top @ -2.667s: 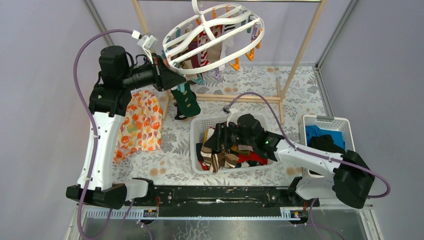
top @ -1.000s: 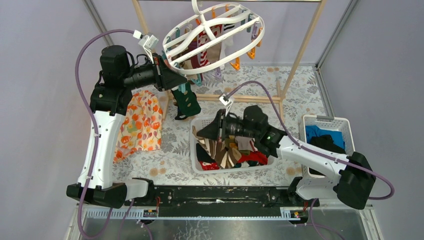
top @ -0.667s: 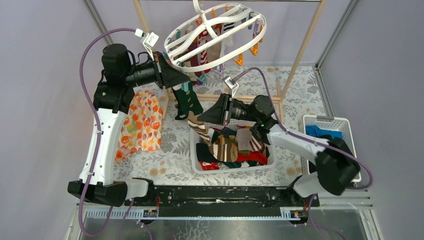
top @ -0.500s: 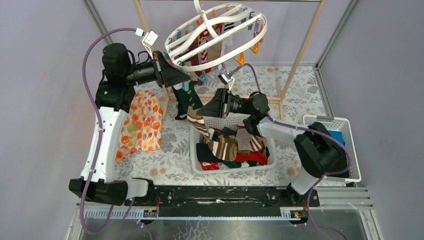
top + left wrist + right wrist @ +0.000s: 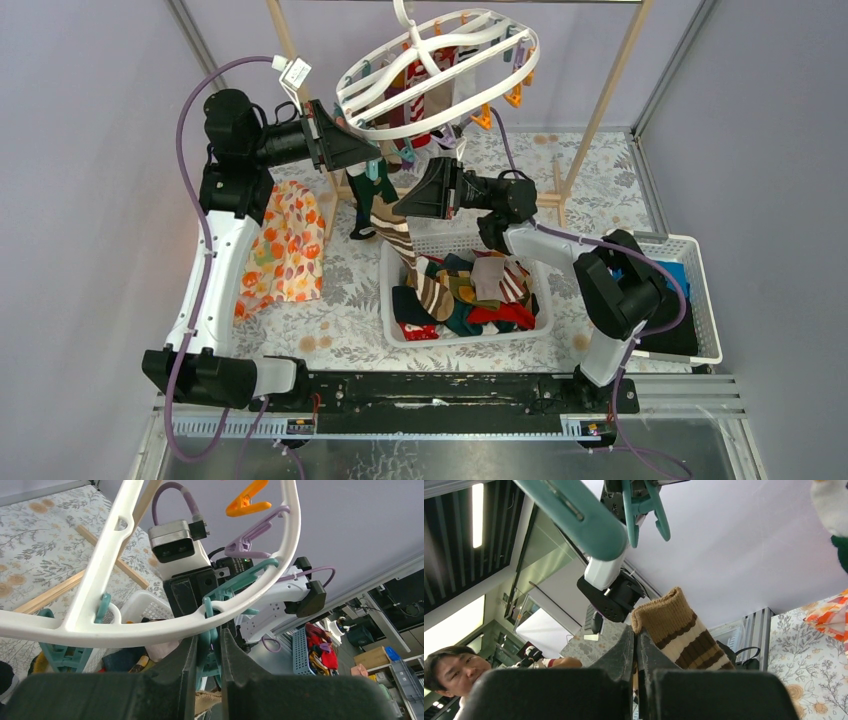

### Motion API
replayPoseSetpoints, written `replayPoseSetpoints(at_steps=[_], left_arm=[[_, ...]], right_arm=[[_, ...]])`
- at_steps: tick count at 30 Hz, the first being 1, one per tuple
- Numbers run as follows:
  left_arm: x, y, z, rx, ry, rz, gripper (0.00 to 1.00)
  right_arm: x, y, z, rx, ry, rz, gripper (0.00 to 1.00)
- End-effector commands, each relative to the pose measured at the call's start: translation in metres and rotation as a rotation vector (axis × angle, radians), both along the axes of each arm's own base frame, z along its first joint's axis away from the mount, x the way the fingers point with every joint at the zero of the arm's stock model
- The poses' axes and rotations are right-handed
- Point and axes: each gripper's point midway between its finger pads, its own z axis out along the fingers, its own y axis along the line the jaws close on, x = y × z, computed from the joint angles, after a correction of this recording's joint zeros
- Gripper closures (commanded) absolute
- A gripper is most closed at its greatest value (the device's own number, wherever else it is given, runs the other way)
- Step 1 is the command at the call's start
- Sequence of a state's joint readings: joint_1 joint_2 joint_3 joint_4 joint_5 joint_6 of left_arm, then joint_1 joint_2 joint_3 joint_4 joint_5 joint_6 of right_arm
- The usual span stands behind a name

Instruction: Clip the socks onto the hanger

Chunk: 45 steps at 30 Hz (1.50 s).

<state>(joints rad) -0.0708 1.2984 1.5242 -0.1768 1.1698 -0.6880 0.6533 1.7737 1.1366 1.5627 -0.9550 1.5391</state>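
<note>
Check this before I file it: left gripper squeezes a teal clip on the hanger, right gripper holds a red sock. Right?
Not red: the right wrist view shows the right gripper holding a brown striped sock. The left gripper, teal clip and hanger stand.

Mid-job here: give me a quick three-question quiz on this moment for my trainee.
1. True or false: the right gripper is empty.
2. What does the left gripper pinch? A an orange clip, B a teal clip, C the top hook.
3. Fill in: the loose socks lie in a white ____.
Key: 1 false, it grips a brown striped sock. 2 B. 3 basket.
</note>
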Motion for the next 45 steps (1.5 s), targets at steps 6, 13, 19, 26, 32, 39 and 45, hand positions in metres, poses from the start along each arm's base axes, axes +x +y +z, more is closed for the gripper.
replayPoseSetpoints(at_steps=[6,13,19,26,32,39,45], left_arm=[[-0.015,-0.003,0.015,-0.046,-0.059,-0.082,0.99],[-0.018,-0.003,0.017,-0.063,-0.052,-0.094,0.99],[-0.021,-0.004,0.017,-0.074,-0.035,-0.111,0.99],[-0.022,-0.004,0.017,-0.073,-0.031,-0.118,0.99],[-0.025,-0.004,0.017,-0.07,-0.032,-0.127,0.99],[-0.028,-0.003,0.018,-0.067,-0.038,-0.133,0.99],[-0.029,-0.003,0.019,-0.065,-0.041,-0.137,0.99]], right_arm=[[-0.004,-0.007,0.036,0.137,-0.146,0.002,1.0],[0.001,-0.003,0.047,0.168,-0.163,0.0,1.0],[0.005,0.001,0.055,0.184,-0.17,0.013,1.0],[0.01,0.005,0.06,0.2,-0.17,0.016,1.0],[0.012,0.005,0.064,0.216,-0.17,0.005,1.0],[0.015,0.004,0.072,0.249,-0.171,-0.023,1.0],[0.018,0.003,0.076,0.269,-0.17,-0.04,1.0]])
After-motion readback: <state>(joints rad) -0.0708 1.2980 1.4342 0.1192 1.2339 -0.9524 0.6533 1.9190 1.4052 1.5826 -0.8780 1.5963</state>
